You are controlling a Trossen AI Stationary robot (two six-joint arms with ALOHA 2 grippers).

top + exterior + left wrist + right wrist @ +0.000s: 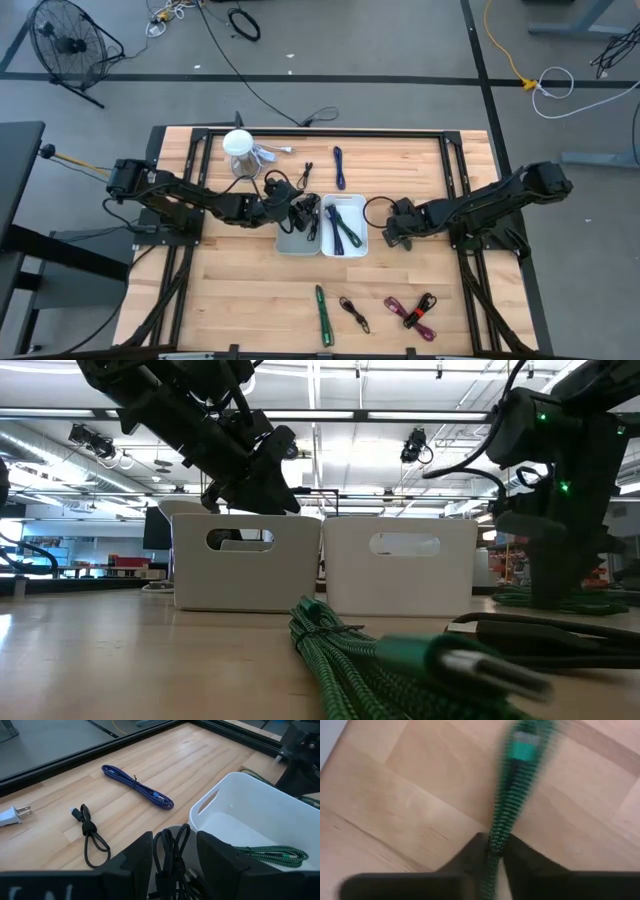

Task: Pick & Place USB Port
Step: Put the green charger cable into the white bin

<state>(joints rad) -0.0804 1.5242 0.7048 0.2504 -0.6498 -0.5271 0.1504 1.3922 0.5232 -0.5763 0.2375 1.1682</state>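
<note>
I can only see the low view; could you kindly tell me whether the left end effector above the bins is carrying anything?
Observer: No, the left end effector is part open and holds nothing.
Operator: Is it over a bin?
Observer: In the high view it hangs over the left bin.
Operator: And the right arm?
Observer: The right end effector is closed on a green braided cable just above the wooden table.
</note>
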